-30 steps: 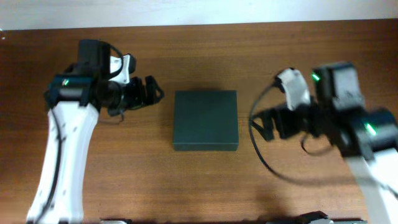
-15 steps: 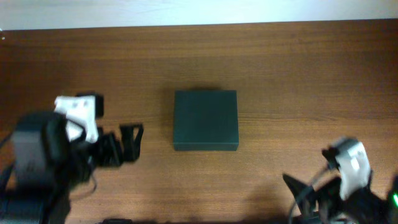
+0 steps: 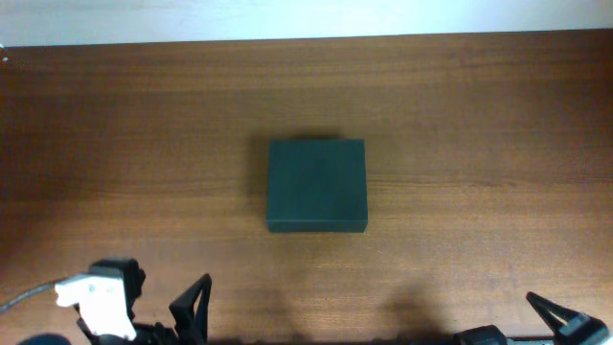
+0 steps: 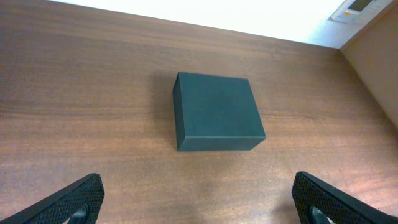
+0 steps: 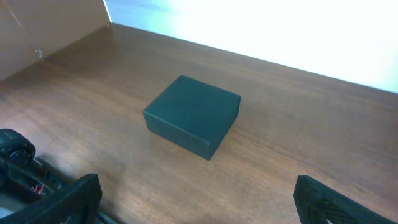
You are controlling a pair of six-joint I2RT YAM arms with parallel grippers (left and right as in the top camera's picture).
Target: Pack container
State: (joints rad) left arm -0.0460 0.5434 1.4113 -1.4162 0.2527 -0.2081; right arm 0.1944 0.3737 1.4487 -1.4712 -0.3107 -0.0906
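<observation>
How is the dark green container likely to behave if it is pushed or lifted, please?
The container looks rigid, with crisp flat faces, so it probably keeps its shape. Low and broad, flat on the table, it would likely slide rather than tip or roll. Its matte surface should not be slippery.

The container (image 3: 316, 184) sat on the middle of the table (image 3: 479, 115). My left pincer (image 4: 197, 182) hung over the near edge to its left, my right pincer (image 5: 197, 183) over the near edge to its right, both well apart from it. From each wrist, the container lay ahead between the spread fingers.
</observation>
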